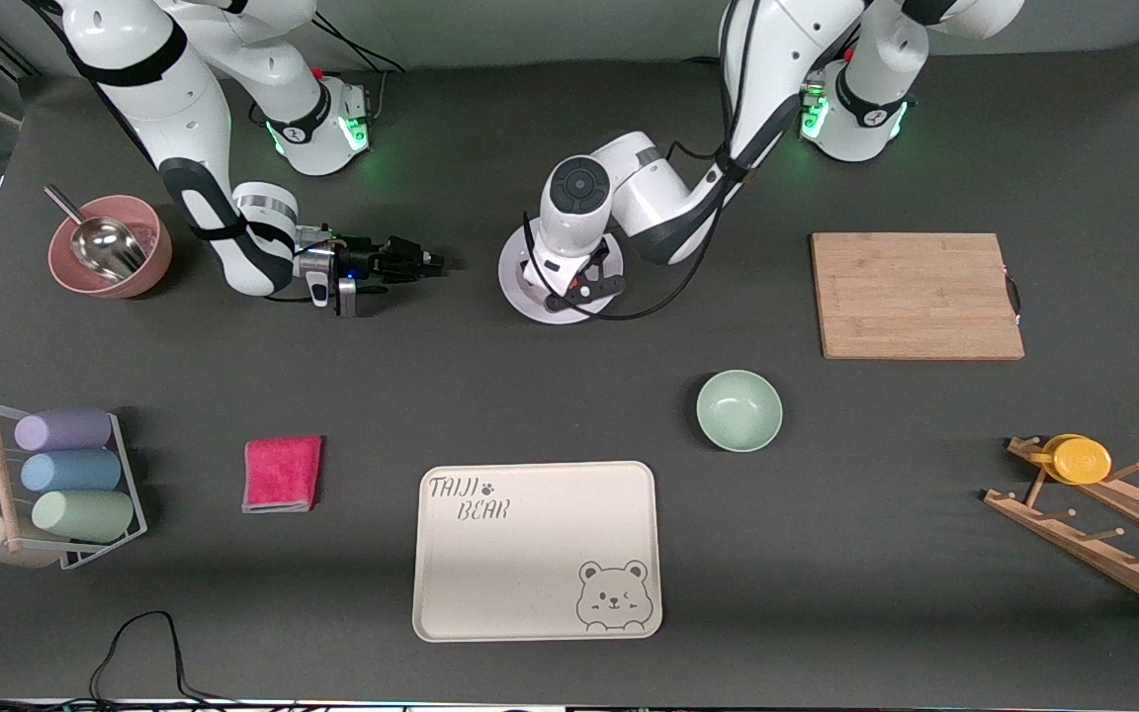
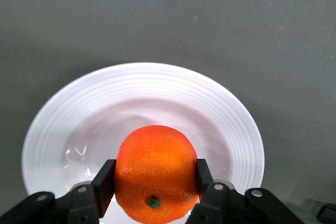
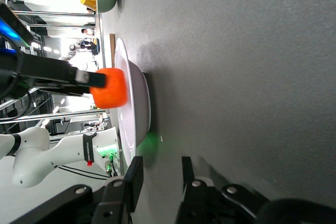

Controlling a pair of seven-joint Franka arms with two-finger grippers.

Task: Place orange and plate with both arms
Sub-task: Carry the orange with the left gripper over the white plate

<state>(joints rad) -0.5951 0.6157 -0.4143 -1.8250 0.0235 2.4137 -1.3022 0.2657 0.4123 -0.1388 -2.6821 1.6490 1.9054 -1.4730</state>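
The pale plate (image 1: 520,289) lies on the dark table between the two arm bases. My left gripper (image 2: 153,179) hangs over its middle and is shut on the orange (image 2: 155,177), one finger on each side; the plate (image 2: 157,90) lies right under the fruit. In the front view the left arm's hand hides the orange. My right gripper (image 1: 434,264) lies low and level over the table beside the plate, toward the right arm's end, open and empty. In the right wrist view, my right gripper (image 3: 160,179) faces the plate (image 3: 140,103) edge-on, with the orange (image 3: 109,87) at the plate's hollow.
A cream bear tray (image 1: 536,550) lies nearest the front camera. Also on the table are a mint-green bowl (image 1: 739,409), a wooden cutting board (image 1: 916,295), a pink bowl with a scoop (image 1: 110,247), a pink cloth (image 1: 282,474), a cup rack (image 1: 55,485) and a wooden rack with a yellow cup (image 1: 1079,460).
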